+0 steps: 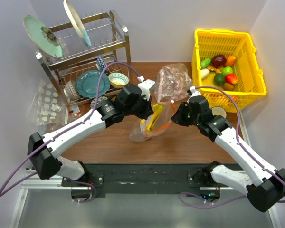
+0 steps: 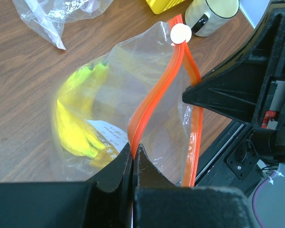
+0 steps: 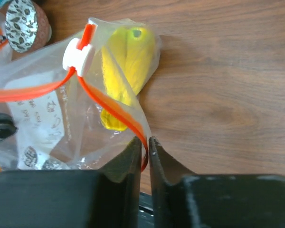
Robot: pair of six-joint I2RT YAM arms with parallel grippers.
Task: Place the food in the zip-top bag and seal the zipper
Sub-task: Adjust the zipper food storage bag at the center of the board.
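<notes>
The clear zip-top bag (image 1: 147, 127) hangs between my two grippers at the table's middle, its mouth open. A yellow banana (image 2: 78, 128) lies inside it and also shows in the right wrist view (image 3: 126, 57). My left gripper (image 2: 133, 149) is shut on the red-orange zipper strip (image 2: 154, 97) on one side of the mouth. My right gripper (image 3: 146, 142) is shut on the zipper strip (image 3: 111, 107) on the other side. The white slider (image 3: 78, 56) sits at one end of the strip. Other food (image 1: 220, 71) lies in the yellow basket (image 1: 249, 61).
A pinkish clear bag (image 1: 173, 81) lies behind the zip-top bag. A dish rack (image 1: 85, 61) with plates and bowls stands at the back left, with a dotted clear bag (image 1: 50, 105) beside it. A cup (image 2: 211, 14) stands near the basket.
</notes>
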